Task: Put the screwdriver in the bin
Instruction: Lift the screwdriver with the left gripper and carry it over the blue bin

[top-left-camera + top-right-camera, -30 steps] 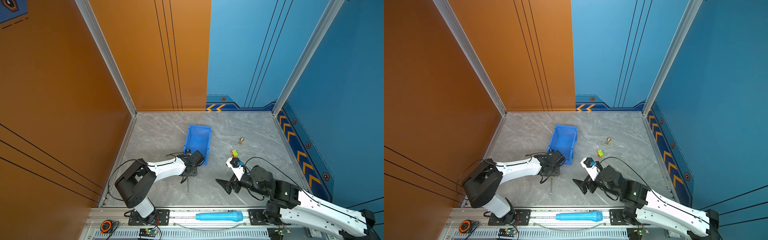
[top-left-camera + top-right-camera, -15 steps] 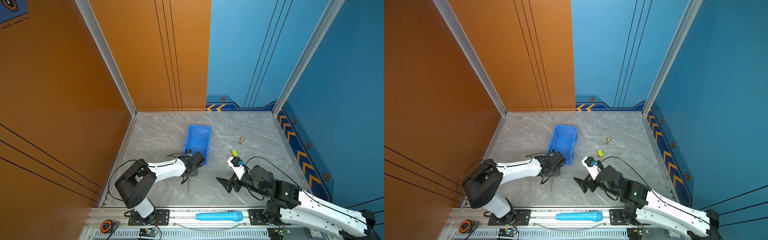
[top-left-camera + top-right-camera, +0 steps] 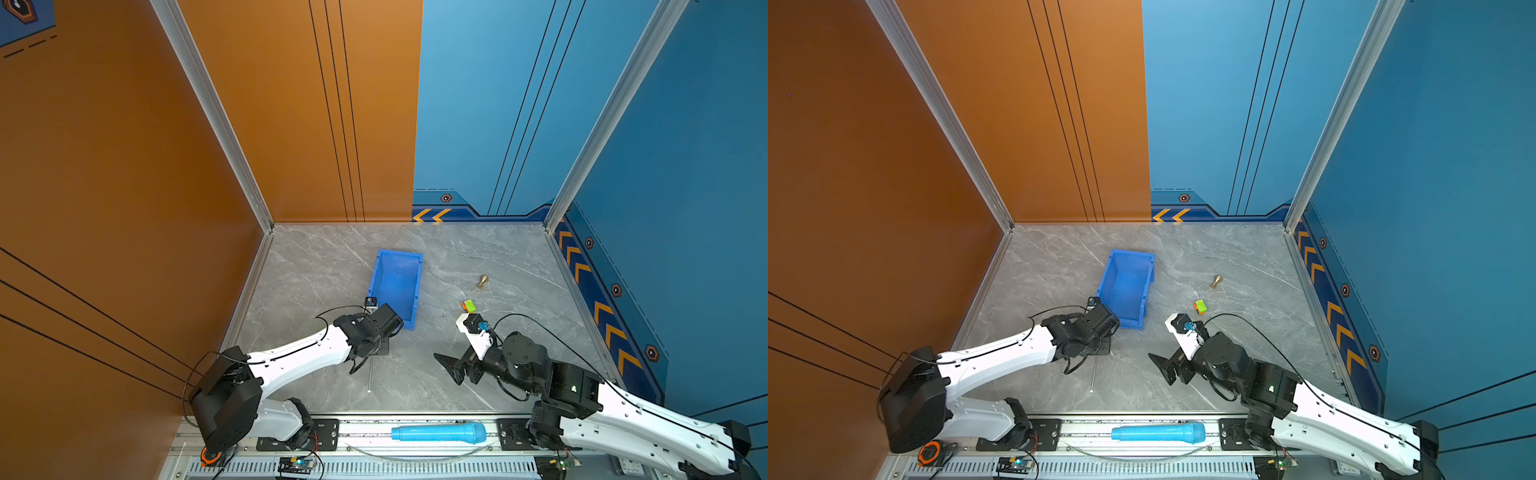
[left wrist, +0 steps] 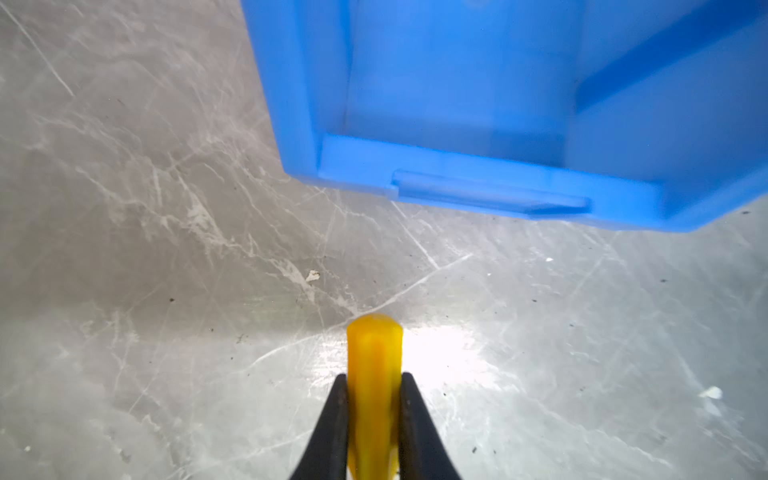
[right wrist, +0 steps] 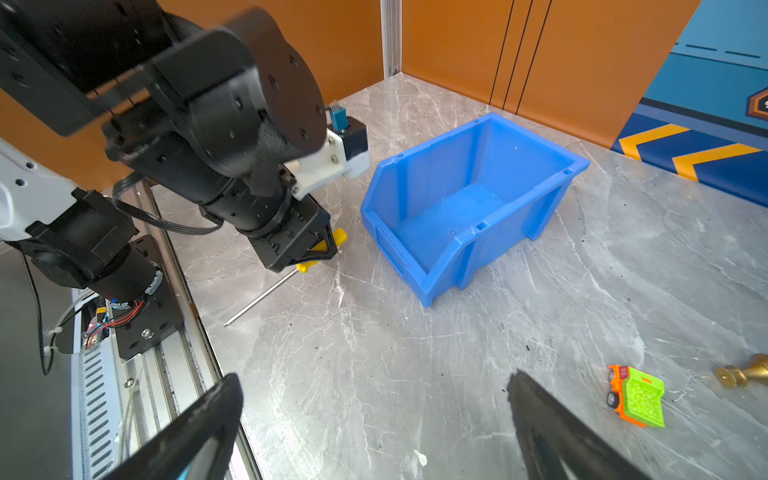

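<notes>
Left claw (image 4: 374,376): clenched on the yellow handle of the screwdriver (image 4: 374,349), one black finger pressed against each side, the butt of the handle projecting beyond the fingertips. In the right wrist view the thin metal shaft runs out behind the claw, low over the table (image 3: 478,257), with its tip towards the rail (image 3: 357,430) at the near edge; whether the tip rests on the surface cannot be determined. The screwdriver is outside the bin (image 3: 397,282), just short of its lowered front lip, with a strip of bare table between the handle's butt and the lip. The handle's butt points towards that lip. The bin stands upright on the table, open side up, and nothing is seen inside it. In both top views the left arm reaches in from the left and its wrist covers the near left corner of the bin. Right claw (image 5: 374,376): released, fingers spread wide with nothing between them, held above bare table well to the right of the screwdriver. A green and orange toy truck (image 5: 636,397) and a small brass piece (image 5: 744,374) lie to the right of the bin, apart from it and from both claws. A light-blue microphone (image 3: 438,432) lies along the rail between the two arm bases.
</notes>
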Robot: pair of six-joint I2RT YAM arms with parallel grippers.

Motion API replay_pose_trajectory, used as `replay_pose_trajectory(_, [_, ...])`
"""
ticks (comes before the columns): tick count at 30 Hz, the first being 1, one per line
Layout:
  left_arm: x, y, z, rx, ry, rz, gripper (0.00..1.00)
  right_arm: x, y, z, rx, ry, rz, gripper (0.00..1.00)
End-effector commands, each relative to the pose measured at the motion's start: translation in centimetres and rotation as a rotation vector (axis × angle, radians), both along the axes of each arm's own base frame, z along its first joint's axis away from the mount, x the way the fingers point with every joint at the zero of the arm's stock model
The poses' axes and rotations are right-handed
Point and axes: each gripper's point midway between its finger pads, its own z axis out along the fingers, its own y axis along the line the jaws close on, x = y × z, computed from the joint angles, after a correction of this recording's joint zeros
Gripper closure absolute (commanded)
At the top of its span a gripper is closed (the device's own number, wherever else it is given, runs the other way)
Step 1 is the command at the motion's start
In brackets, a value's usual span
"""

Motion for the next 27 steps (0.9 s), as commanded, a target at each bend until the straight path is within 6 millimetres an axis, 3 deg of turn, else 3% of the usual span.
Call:
replay_pose_trajectory(1, [0.9,0.4,3.0,0.016,-0.065,-0.033,1.00,0.7,0.5,0.9,0.005,-0.017,-0.004,0.00])
replay_pose_trajectory(7, [5.3,-0.2,8.6,-0.048,-0.161,-0.044,1.00,2.0,1.8,2.1,0.023,-0.017,0.007,0.00])
replay_pose_trajectory(11, [9.0,-0.4,11.1,-0.077,-0.190,-0.043,1.00,3.3,2.7,2.5,0.028,-0.006,0.009,0.00])
replay_pose_trajectory(14, [11.7,-1.1,11.9,-0.083,-0.201,-0.063,1.00,4.4,3.2,2.4,0.021,0.000,0.005,0.00])
replay_pose_trajectory(18, [15.2,-2.0,11.7,-0.104,-0.201,-0.068,1.00,6.2,3.6,2.6,0.018,0.018,-0.024,0.00])
replay_pose_trajectory(27, [21.3,-5.1,8.5,-0.132,-0.191,-0.112,1.00,9.4,4.8,2.1,-0.010,0.053,-0.054,0.00])
